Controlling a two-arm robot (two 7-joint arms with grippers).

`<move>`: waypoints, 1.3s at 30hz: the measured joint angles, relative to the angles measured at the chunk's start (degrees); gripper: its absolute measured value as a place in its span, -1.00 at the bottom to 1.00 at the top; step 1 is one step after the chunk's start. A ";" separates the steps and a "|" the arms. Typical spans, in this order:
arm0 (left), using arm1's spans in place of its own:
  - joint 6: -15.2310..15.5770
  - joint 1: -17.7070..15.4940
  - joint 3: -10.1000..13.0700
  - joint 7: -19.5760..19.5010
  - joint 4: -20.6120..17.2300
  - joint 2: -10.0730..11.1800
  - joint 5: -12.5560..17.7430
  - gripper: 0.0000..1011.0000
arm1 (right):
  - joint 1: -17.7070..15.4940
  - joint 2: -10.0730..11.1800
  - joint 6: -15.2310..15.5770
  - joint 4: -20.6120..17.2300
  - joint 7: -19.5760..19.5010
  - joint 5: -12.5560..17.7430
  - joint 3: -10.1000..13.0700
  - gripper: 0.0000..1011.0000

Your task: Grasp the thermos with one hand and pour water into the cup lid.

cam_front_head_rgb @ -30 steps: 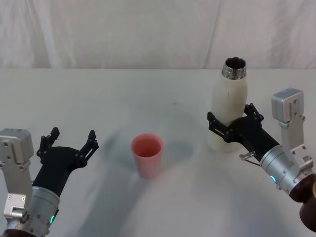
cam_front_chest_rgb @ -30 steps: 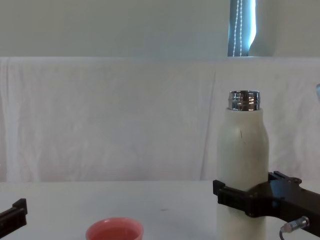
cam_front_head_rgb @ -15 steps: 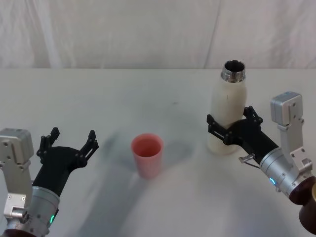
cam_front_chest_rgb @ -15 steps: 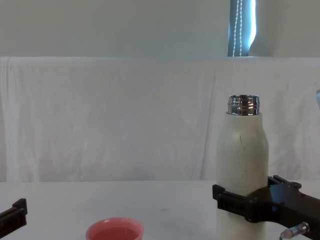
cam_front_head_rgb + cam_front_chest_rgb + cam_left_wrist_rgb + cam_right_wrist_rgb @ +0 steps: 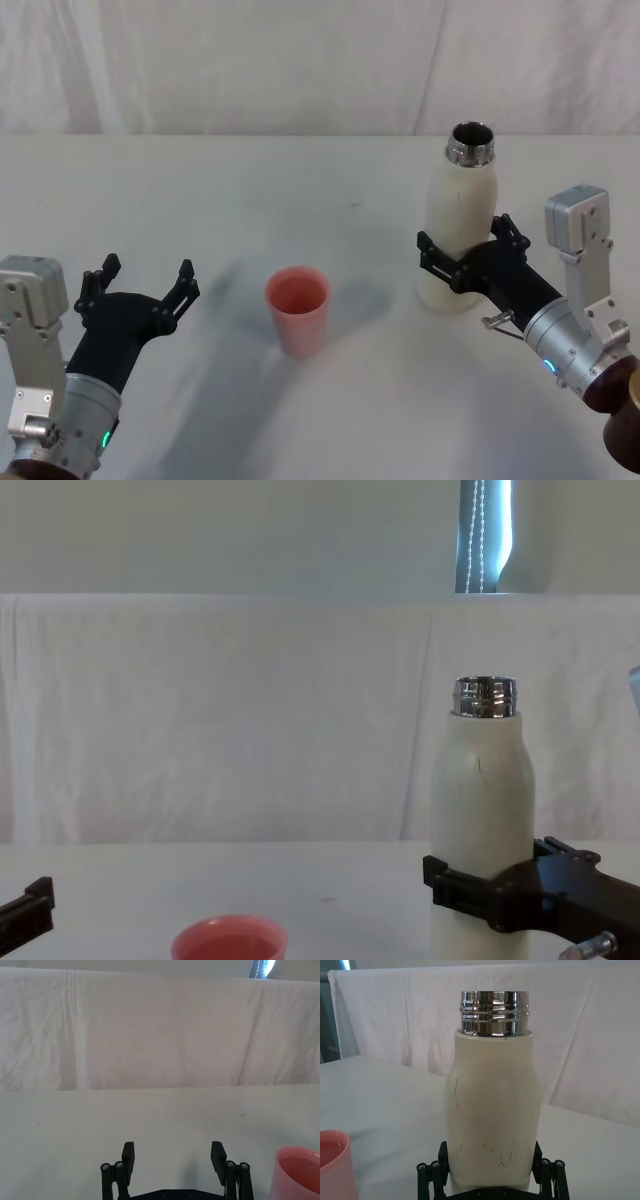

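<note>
Gripping the thermos (image 5: 460, 232) low on its body, the right pincer (image 5: 466, 260) has both fingers closed against its sides; the bottle stands upright, uncapped, at the desk's (image 5: 250, 190) right. Left pincer (image 5: 137, 292) rests spread wide, holding nothing. Pink cup lid (image 5: 298, 311) stands between them, apart from both.

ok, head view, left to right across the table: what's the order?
Left hand, open and holding nothing → cup lid → thermos, upright, with the right hand closed around its lower body.
</note>
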 joint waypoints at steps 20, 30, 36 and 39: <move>0.00 0.00 0.00 0.00 0.00 0.00 0.00 0.98 | -0.09 -0.24 -0.28 0.71 0.18 0.43 0.09 0.89; 0.00 0.00 0.00 0.00 0.00 0.00 0.00 0.98 | -0.15 -0.38 -0.12 0.85 0.12 0.64 0.16 0.89; 0.00 0.00 0.00 0.00 0.00 0.00 0.00 0.98 | -0.28 -0.44 0.07 0.74 -0.10 0.79 0.37 0.89; 0.00 0.00 0.00 0.00 0.00 0.00 0.00 0.98 | -0.25 -0.50 0.15 0.72 -0.16 0.95 0.49 0.98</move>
